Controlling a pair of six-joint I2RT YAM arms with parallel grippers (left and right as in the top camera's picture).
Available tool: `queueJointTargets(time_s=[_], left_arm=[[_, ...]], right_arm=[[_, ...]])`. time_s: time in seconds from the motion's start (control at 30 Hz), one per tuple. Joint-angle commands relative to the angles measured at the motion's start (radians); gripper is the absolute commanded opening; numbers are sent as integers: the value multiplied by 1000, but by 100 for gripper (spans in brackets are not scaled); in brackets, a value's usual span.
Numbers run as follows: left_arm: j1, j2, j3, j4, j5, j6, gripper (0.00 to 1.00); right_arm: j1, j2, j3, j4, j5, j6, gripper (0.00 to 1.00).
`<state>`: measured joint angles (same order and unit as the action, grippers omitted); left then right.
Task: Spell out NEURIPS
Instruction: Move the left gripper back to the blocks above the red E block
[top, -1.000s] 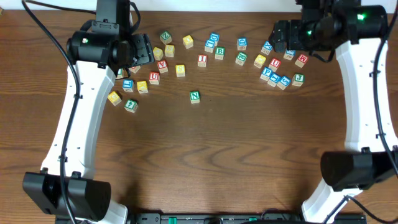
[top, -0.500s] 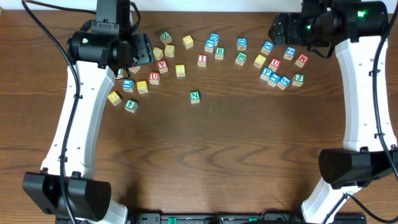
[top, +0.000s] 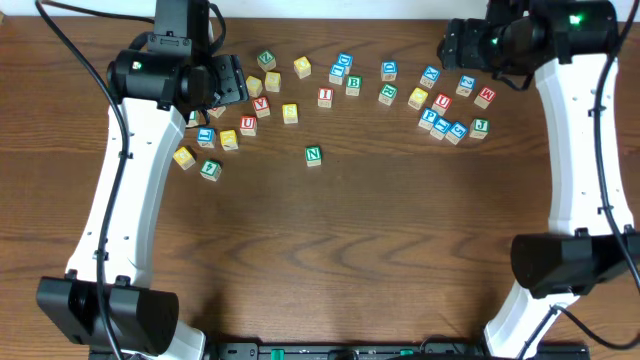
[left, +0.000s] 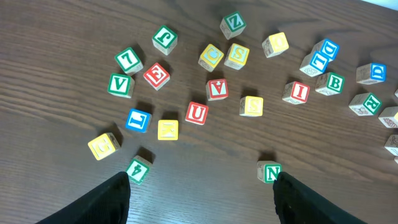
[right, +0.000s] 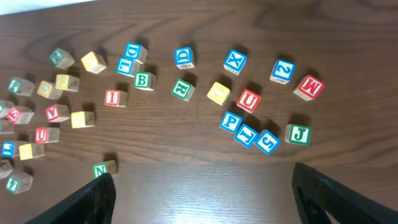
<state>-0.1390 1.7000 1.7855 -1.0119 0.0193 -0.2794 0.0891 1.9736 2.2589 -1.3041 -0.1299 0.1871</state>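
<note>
Dark wood-grain desk (top: 330, 260) fills all three views, with lettered cubes strewn in a loose band along its far edge. From my seat I see the left gripper (left: 200, 182) hanging over the far left part of the desk. Its jaws are spread wide with only bare wood between them. The green N (left: 270, 171) stands alone, closer to the desk's middle than any other cube. In the left wrist view it sits just beside the tip of one finger (left: 298, 202), on the inner side of the gap, and I cannot tell whether they touch. Ahead of that gap lies the red U (left: 197, 112), with the red E (left: 157, 75) beyond it toward the far edge. The red I (left: 297, 92) lies off toward the middle of the far edge.

The right gripper (right: 202, 173) hovers near the far right corner. Its jaws are also wide apart and grip nothing. The cubes in front of it are well clear of both fingers. The blue S is nearer the gap than the blue P, which heads a short slanting row of blue cubes (right: 258, 138). Past it sit a second red U (right: 249, 100), a cube showing a plain yellow face (right: 218, 93) and the green R (right: 182, 88). A green J (right: 298, 134) lies at the end of the blue row, toward the desk's right edge.
</note>
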Motion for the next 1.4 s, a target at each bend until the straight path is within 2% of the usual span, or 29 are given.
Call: queueJointTargets(time_s=[0.0,0.53,0.9,1.2,1.37], left_arm=[[3,17,2,-4,-13,17,73],[3,19,0,-3,-13,16,73],[3,21,-47,34,-13,13,73],[10,96,-77,179,-143,11,73],[12,225,-77,300,-144,-110,73]], right_arm=[[7,45,18,8,18,38,84],[97,117,17,126,24,37,84],[122,158,16,131,26,37,85],[122,158,16,111,26,37,86],[122,159,16,96,26,37,86]])
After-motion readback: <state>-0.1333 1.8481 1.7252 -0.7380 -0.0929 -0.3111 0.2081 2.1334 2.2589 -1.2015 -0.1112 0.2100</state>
